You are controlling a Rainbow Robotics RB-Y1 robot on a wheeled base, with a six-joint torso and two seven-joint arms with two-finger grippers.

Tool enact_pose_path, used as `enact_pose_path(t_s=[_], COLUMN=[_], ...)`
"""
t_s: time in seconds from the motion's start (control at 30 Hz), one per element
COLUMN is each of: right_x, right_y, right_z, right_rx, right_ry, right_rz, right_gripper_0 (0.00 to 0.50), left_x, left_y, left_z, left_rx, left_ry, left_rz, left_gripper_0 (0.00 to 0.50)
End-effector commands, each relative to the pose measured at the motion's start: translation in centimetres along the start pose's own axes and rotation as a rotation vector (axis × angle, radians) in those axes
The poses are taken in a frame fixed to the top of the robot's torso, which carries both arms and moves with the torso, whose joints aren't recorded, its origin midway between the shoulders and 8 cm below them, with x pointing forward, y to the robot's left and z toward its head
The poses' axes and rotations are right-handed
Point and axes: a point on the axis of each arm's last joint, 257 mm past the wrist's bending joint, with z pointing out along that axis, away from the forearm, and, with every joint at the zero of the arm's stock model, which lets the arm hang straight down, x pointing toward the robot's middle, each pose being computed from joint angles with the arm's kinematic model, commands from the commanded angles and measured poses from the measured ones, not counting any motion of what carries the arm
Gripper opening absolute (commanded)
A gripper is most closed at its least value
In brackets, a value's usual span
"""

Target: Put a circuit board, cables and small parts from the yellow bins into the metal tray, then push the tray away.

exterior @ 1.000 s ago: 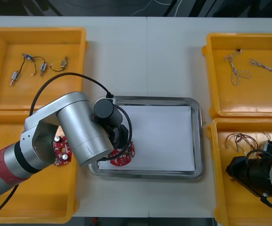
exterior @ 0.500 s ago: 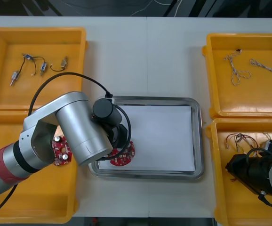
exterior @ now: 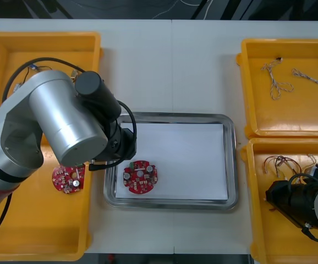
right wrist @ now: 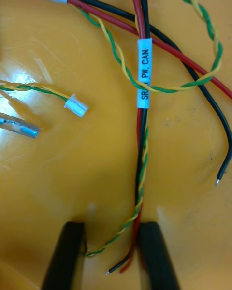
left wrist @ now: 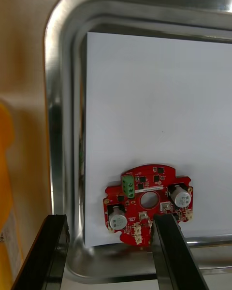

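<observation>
We see the left gripper (left wrist: 112,256), wide and empty, at the edge of the red circuit board (left wrist: 147,204) lying in the metal tray (left wrist: 58,125); the right gripper (right wrist: 112,256), also wide, straddles cables (right wrist: 141,140) in a yellow bin (right wrist: 48,125)

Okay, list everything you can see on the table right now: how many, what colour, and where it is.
Yellow bins: four, yellow, two at each side of the table.
Metal tray: one, shiny rim, white inside, between the bins.
Circuit boards: two, red; one in the tray's near left corner, the other in the near left bin.
Twisted cables: two, pale, far right bin.
Cables: several, red, black, green-and-yellow twisted, near right bin.
Table: one, light.
Left hand: open, black fingers, over the board in the tray.
Right hand: open, black fingers, either side of the cable ends in the near right bin.
</observation>
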Motion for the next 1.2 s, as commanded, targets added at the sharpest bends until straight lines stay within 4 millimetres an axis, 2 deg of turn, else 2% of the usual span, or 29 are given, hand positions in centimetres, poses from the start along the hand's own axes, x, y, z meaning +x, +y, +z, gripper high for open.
enact_pose_path(t_s=[0.03, 0.33, 0.5, 0.8, 1.2], right_x=[2.3, 1.5, 0.7, -0.7, -1.4], right_y=[-0.8, -1.1, -1.7, -3.0, -4.0], right_z=[0.9, 0.3, -1.8, -5.5, -7.7], right_rx=[0.020, 0.026, 0.055, 0.116, 0.107], right_ry=[0.046, 0.029, 0.023, 0.003, 0.036], right_rz=[0.022, 0.028, 0.016, -0.040, -0.092], right_gripper_0=[0.000, 0.000, 0.000, 0.000, 0.000], left_x=[-3.8, -6.6, -8.2, -11.2, -14.6], left_y=[1.0, 3.4, 5.4, 10.2, 18.0], left_z=[-4.0, -8.0, -10.4, -12.0, -12.3], left_rx=[0.019, 0.028, 0.028, 0.005, -0.090], left_ry=[-0.070, -0.077, -0.094, -0.084, -0.084], left_rz=[-0.099, -0.100, -0.101, -0.097, -0.104], left_gripper_0=[0.500, 0.500, 0.500, 0.500, 0.500])
